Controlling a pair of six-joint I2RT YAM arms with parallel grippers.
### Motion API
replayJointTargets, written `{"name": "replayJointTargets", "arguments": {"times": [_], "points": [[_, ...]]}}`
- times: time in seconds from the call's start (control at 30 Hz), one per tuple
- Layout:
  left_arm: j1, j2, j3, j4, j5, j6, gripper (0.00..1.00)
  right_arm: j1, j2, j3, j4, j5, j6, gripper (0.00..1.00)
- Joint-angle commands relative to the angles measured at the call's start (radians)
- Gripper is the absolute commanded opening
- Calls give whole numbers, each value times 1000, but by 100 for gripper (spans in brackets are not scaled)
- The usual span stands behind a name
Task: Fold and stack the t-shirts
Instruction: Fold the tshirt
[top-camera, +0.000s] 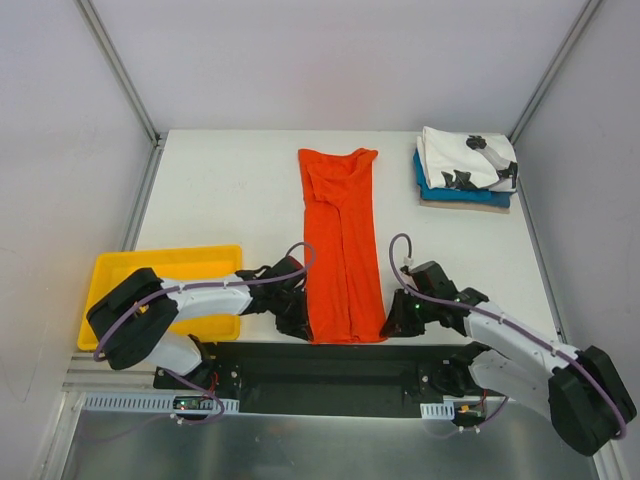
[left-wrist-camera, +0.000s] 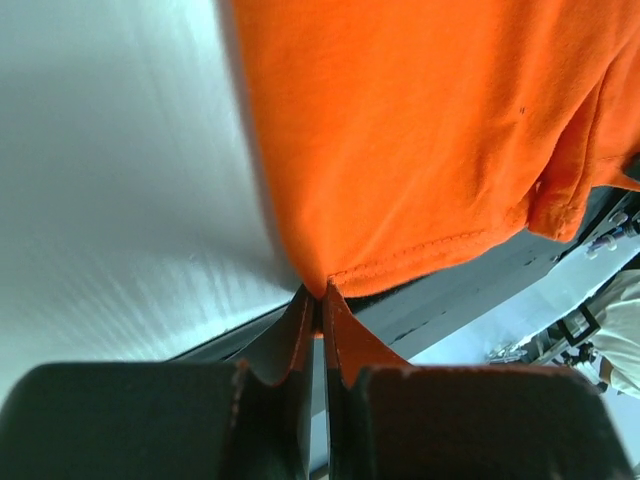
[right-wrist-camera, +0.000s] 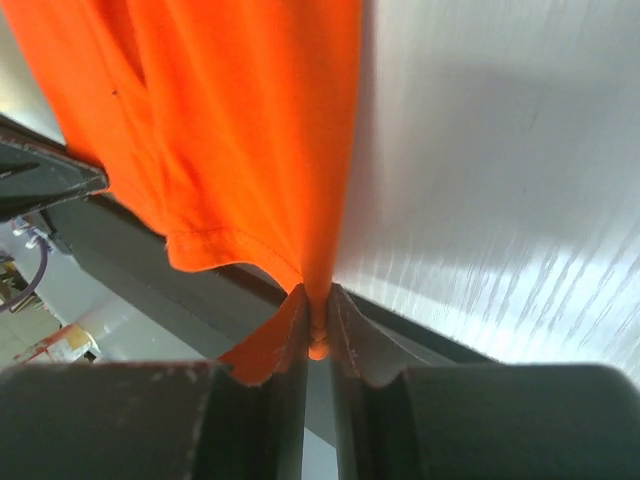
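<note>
The orange-red t-shirt (top-camera: 340, 240) lies folded into a long narrow strip down the middle of the white table, collar end far, hem end near. My left gripper (top-camera: 298, 325) is shut on its near left hem corner (left-wrist-camera: 318, 285). My right gripper (top-camera: 388, 325) is shut on its near right hem corner (right-wrist-camera: 318, 300). The white t-shirt with black marks (top-camera: 468, 158) lies folded on top of the teal-blue t-shirt (top-camera: 455, 192) at the far right corner.
A yellow plastic tray (top-camera: 120, 272) sits at the near left, partly under my left arm. The black base rail (top-camera: 330, 368) runs along the table's near edge. Grey walls and metal frame posts close in the table.
</note>
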Motion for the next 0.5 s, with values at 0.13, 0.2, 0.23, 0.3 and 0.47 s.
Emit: {"name": "replayJointTargets", "arguments": {"times": [0.13,0.2,0.23,0.3,0.47], "points": [[-7,-144,-6,-41,74,28,0,9,-218,6,-91,-87,14,16],[-9,-156,29,-61,68,48,0,9,-238,32,-99,-74,2,16],[-7,-167,41,-70,50,54,0,9,-240,73,-120,-65,-27,16],[-1,-173,79,-100,25,78,0,9,-225,127,-156,9,-61,17],[49,-189,170,-125,-94,130,0,8,-121,268,-128,74,-102,17]]}}
